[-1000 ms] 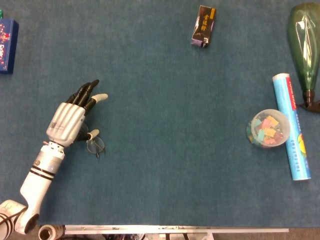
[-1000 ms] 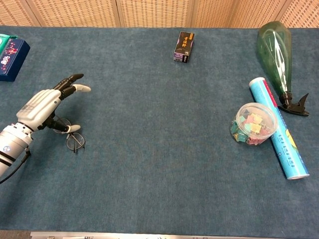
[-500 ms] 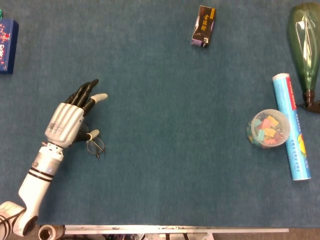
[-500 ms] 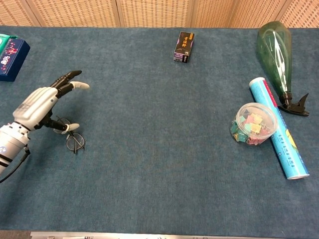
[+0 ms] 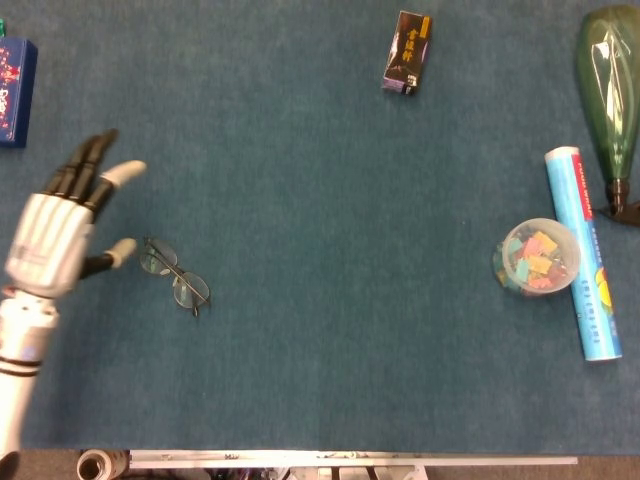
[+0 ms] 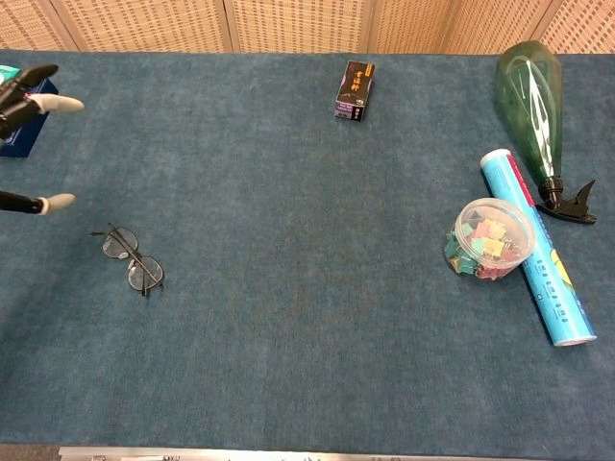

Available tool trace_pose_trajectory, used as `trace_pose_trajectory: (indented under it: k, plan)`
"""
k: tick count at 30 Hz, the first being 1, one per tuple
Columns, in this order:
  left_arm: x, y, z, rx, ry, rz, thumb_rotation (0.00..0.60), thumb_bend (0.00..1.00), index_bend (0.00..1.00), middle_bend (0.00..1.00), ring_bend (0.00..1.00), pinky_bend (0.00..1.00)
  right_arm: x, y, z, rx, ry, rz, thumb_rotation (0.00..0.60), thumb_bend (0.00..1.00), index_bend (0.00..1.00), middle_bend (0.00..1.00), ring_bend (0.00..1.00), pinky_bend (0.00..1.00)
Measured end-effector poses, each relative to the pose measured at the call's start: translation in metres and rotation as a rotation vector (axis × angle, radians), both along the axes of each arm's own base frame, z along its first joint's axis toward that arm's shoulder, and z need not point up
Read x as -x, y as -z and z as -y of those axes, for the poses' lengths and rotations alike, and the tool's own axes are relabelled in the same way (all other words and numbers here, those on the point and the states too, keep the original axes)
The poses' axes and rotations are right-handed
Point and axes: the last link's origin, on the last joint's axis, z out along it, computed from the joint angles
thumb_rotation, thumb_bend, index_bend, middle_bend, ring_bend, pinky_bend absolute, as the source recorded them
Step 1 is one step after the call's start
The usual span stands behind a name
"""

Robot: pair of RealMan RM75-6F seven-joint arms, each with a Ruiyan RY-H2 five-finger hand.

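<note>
A pair of thin-framed glasses (image 5: 174, 275) (image 6: 129, 259) lies flat on the blue table cloth at the left. My left hand (image 5: 58, 228) hovers to the left of the glasses with its fingers spread and nothing in them. In the chest view only its fingertips (image 6: 38, 99) show at the left edge. My right hand is in neither view.
A small dark box (image 5: 407, 52) (image 6: 354, 90) lies at the back middle. At the right lie a green bottle (image 5: 610, 80), a light-blue tube (image 5: 584, 254) and a clear tub of coloured clips (image 5: 539, 256). A dark blue box (image 5: 15, 92) sits at the far left.
My left hand has lifted off the glasses and drawn back to the left. The glasses now lie fully uncovered on the cloth.
</note>
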Motion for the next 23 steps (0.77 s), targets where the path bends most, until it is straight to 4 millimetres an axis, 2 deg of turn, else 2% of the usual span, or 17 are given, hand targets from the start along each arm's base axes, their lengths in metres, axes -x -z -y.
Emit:
trace_pose_trajectory:
  k: [8,13,19,23]
  plan:
    - [0.016,-0.053,0.011,-0.126,-0.067,-0.133,0.6,0.04,0.21,0.06,0.08,0.21,0.004,-0.002,0.0,0.045,0.027,-0.051,0.6,0.21,0.24,0.31,0.36,0.47]
    - [0.023,-0.079,0.02,-0.185,-0.114,-0.189,0.6,0.04,0.22,0.09,0.09,0.27,0.006,-0.001,-0.002,0.062,0.053,-0.058,0.6,0.21,0.24,0.31,0.36,0.47]
    - [0.028,-0.098,0.038,-0.193,-0.201,-0.219,0.6,0.04,0.26,0.17,0.15,0.32,0.007,0.0,-0.004,0.064,0.075,-0.058,0.6,0.21,0.24,0.31,0.37,0.47]
    - [0.03,-0.104,0.051,-0.185,-0.259,-0.255,0.6,0.04,0.27,0.19,0.17,0.34,0.005,0.002,-0.003,0.056,0.069,-0.058,0.6,0.21,0.24,0.31,0.37,0.47]
